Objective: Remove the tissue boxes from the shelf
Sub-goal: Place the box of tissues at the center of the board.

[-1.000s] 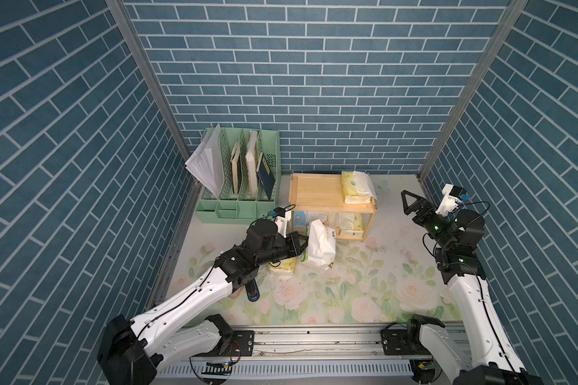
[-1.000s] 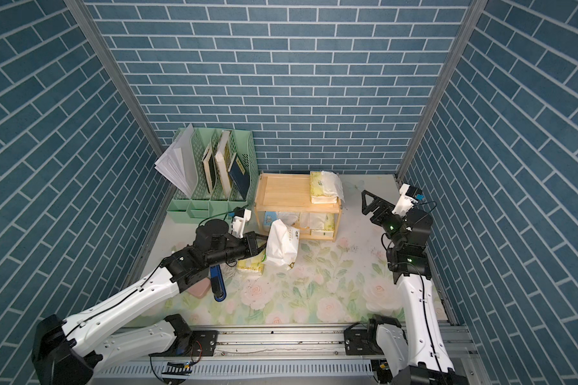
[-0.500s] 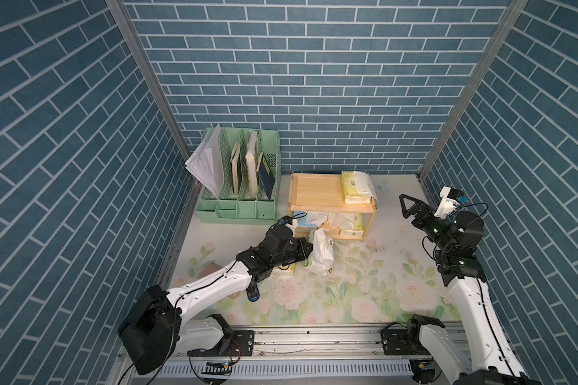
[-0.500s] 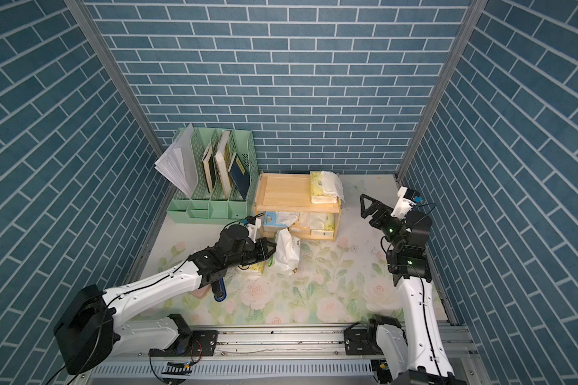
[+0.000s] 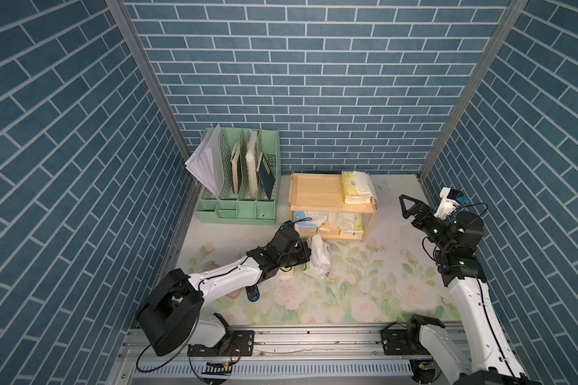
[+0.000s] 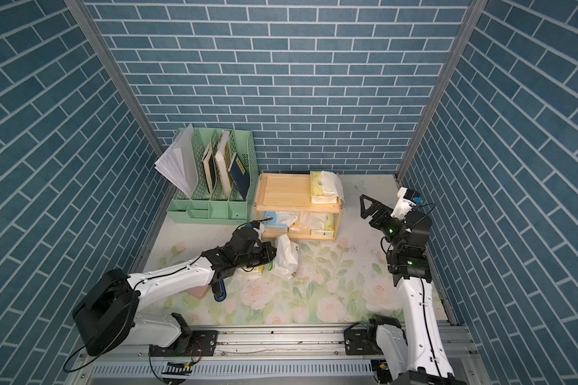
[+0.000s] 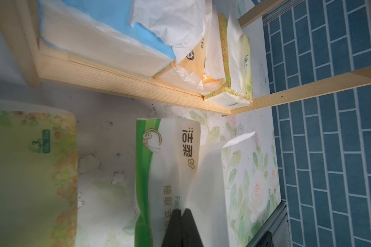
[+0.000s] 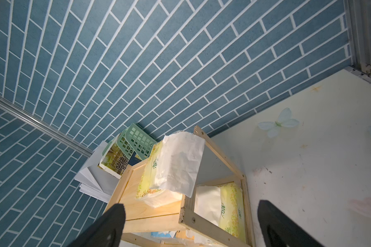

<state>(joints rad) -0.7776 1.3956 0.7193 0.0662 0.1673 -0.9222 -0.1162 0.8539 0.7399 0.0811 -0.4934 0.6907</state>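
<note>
Pinching, left gripper [image 7: 181, 213]: jaws closed tight, apparently on a thin fold of wrap of the white pack [image 7: 167, 171], low over the table [image 5: 364, 283] just in front of the shelf [image 5: 314, 193].
Right gripper [image 8: 191, 204]: spread wide, empty, raised off the shelf's right end and aimed at it.
Off the shelf: white pack, tilted on edge; loose yellow pack [image 7: 26, 171] flat beside it, partly under the left arm in both top views.
On the top tier: top yellow pack [image 5: 356, 186], at the right end, with tissue flopped over its side.
On the lower tier: light blue pack [image 5: 304, 226], peach pack [image 5: 331, 228], lower yellow pack [image 5: 354, 221], side by side and touching.
Handling: probably light, soft and squashy; film wrap likely slick, prone to sliding out of a shallow pinch; loose tissue likely to tear or pull free, so no hold there.
Where to grip: across the narrow width of the body, deep enough to dent it; on the lower tier, by the exposed front end, drawn straight out under the top board.
</note>
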